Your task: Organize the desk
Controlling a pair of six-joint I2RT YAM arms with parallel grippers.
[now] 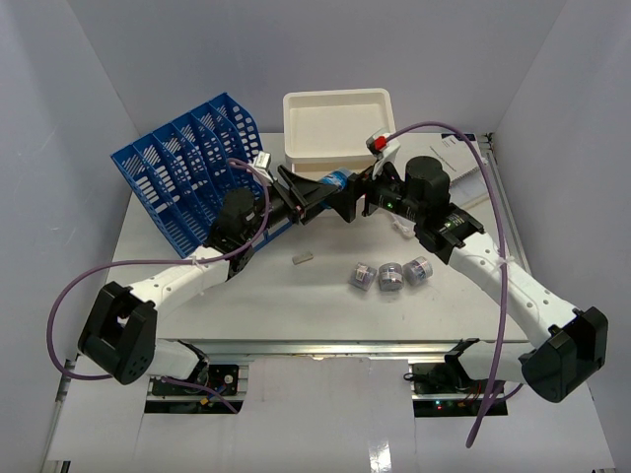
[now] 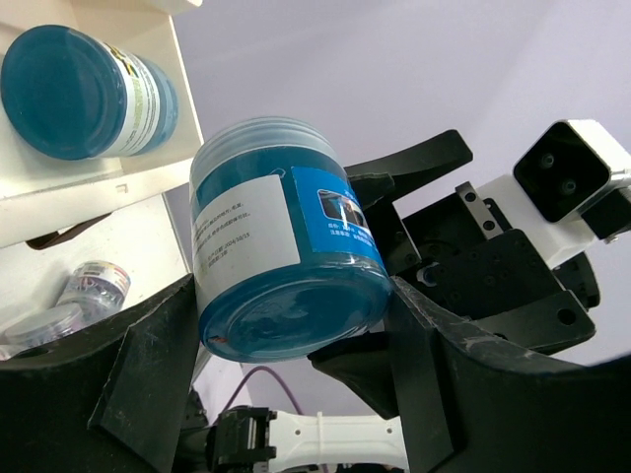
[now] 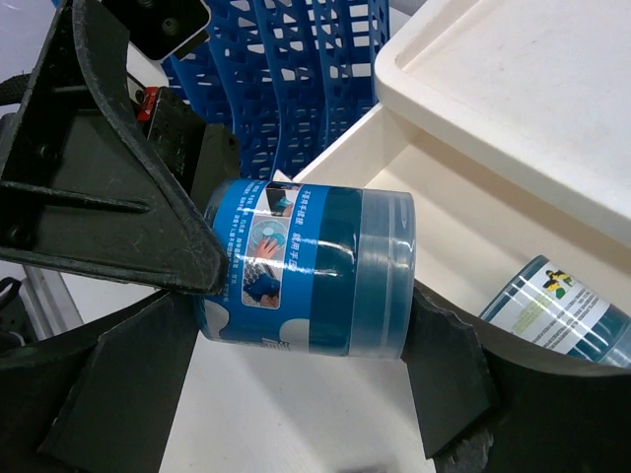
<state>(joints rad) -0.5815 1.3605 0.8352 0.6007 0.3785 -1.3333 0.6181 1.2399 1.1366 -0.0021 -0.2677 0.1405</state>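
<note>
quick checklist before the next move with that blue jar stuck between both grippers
1. Is the left gripper clamped on the blue jar? Ok, a finger presses each side.
2. Does the right gripper have a firm hold? Cannot tell. Its fingers bracket the jar's two ends, but contact is unclear.
3. Is the lid on the jar? Ok.
4. Is the jar clear of the desk? Ok, it is held in the air.
5. Is the drawer open? Ok.
6. Is there room beside the second jar in the drawer? Ok, bare floor shows next to it.
</note>
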